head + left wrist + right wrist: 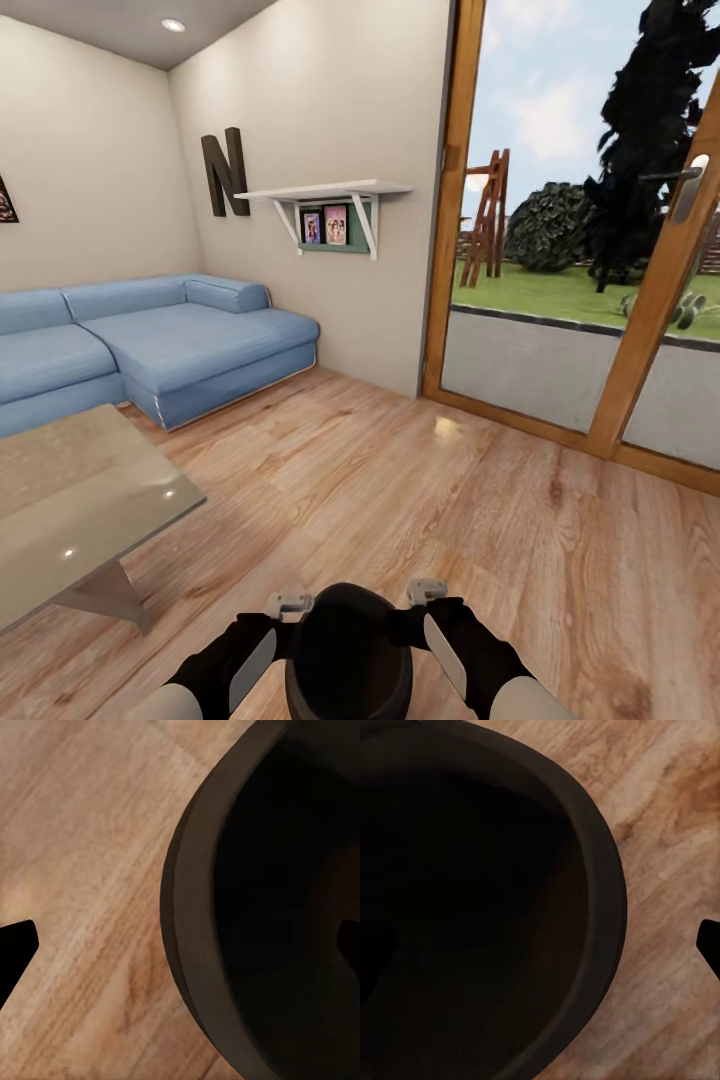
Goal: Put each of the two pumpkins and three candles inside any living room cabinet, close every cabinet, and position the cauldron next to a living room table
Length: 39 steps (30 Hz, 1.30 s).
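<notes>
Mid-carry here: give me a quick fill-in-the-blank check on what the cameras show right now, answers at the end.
1. The cauldron sits between the left gripper and the ____ gripper.
2. The sofa is ____ in colour.
3. In the head view, the coffee table lies on the robot's ____ side.
4. The floor is made of ____ planks.

Missing words: right; blue; left; wood

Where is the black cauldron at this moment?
Head view, bottom centre: the round matte black cauldron sits between both grippers, above the wood-plank floor, right of the glossy grey coffee table.
</notes>
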Tool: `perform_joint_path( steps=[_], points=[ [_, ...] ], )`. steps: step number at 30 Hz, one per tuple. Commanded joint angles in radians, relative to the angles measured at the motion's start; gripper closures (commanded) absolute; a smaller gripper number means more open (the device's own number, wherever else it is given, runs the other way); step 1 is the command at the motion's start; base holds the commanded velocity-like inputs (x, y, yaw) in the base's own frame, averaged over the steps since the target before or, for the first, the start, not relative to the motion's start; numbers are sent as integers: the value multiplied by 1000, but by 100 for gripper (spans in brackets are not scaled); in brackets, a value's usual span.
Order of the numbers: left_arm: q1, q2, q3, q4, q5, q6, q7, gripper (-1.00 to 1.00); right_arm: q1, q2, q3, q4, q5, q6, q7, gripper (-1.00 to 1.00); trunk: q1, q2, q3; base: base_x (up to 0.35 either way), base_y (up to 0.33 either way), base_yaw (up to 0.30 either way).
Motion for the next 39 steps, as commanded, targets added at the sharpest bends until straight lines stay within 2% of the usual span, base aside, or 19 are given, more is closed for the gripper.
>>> perform_joint_path(
  steps=[1,15,19,29,39],
  points=[
    [-1,1,-8,-2,11,3,9,-100,-1,-1,4,-1,-7,4,-2,-100,0,0,-1,2,1,0],
    [0,1,-13,-2,12,0,9,-100,-1,-1,4,-1,-6,4,-2,-100,6,-3,-51,0,0,0],
    [0,1,-26,-2,12,-18,9,-100,0,-1,4,-1,-6,4,-2,-100,7,-4,-67,0,0,0],
    [0,1,-29,-4,12,-37,9,-100,0,-1,4,-1,-6,5,-5,-100,12,-7,-105,0,0,0],
    [0,1,-29,-10,12,-45,9,-100,0,-2,0,-1,-6,5,-37,-100,12,-7,-105,0,0,0]
  ],
)
